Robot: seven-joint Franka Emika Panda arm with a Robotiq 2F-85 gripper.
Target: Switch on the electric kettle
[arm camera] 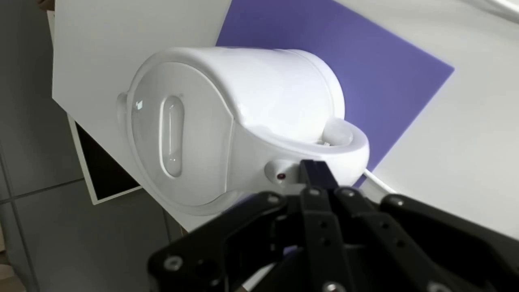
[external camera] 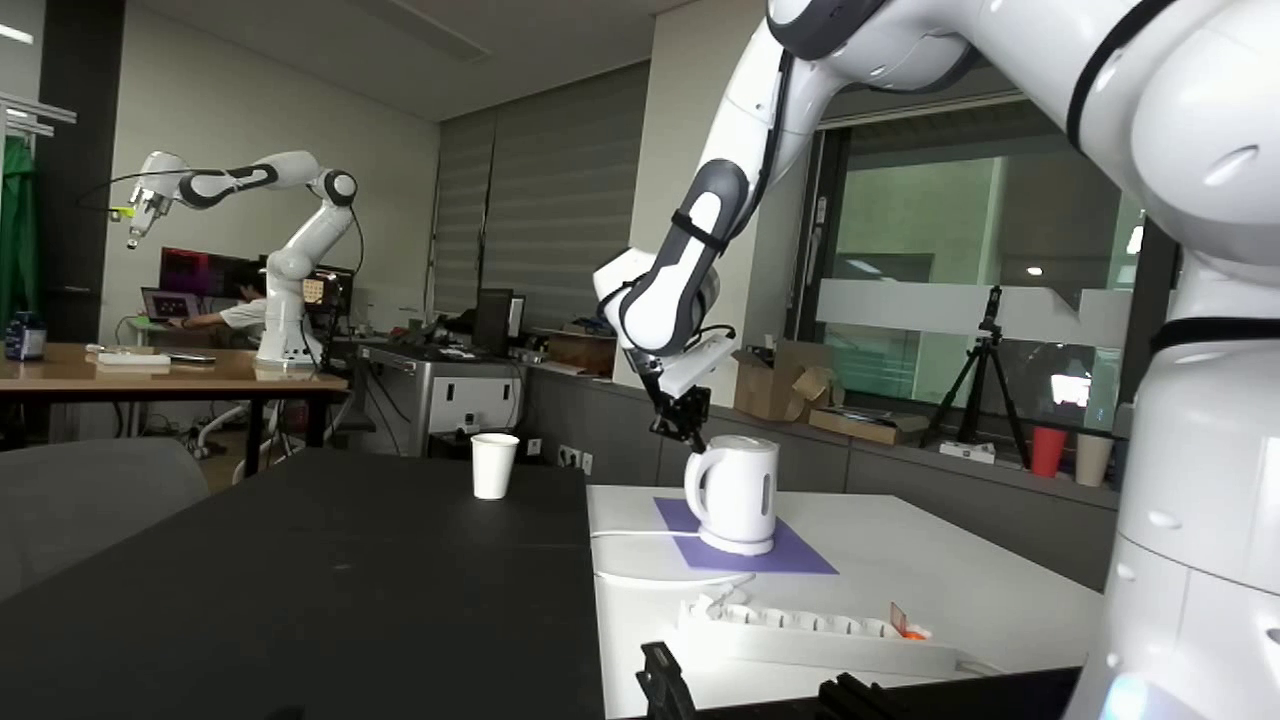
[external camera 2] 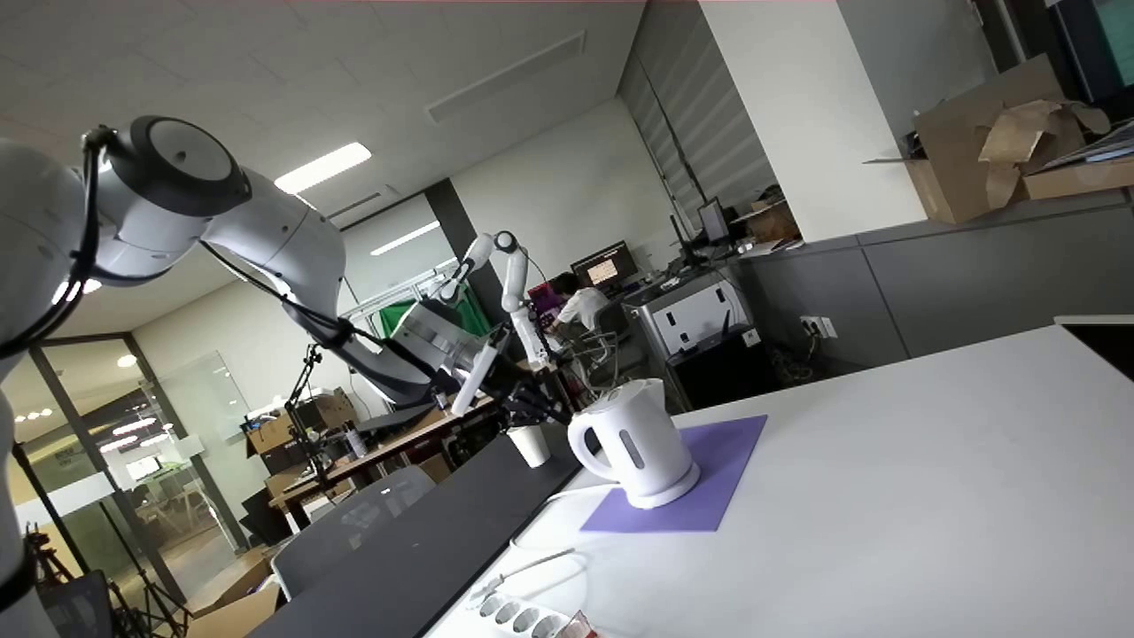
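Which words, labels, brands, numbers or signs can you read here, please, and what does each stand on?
None can be read.
Electric kettle: no lettering visible.
Dark bottle in an exterior view: any print too small and blurred.
Lit background monitor: screen contents too small to read.

Over on the white table [external camera: 900,560], the electric kettle [external camera: 740,490] is standing upright on a purple sheet [arm camera: 377,69], its rounded white body gleaming. The lid [arm camera: 202,134] is sitting closed. A loop handle [external camera: 693,488] is curving out from one side, and a white cord [arm camera: 379,181] is trailing away below it. A narrow grey window [external camera: 767,494] is running up the body. A small red spot [arm camera: 281,176] is showing near the handle's top; whether it is glowing is escaping me.
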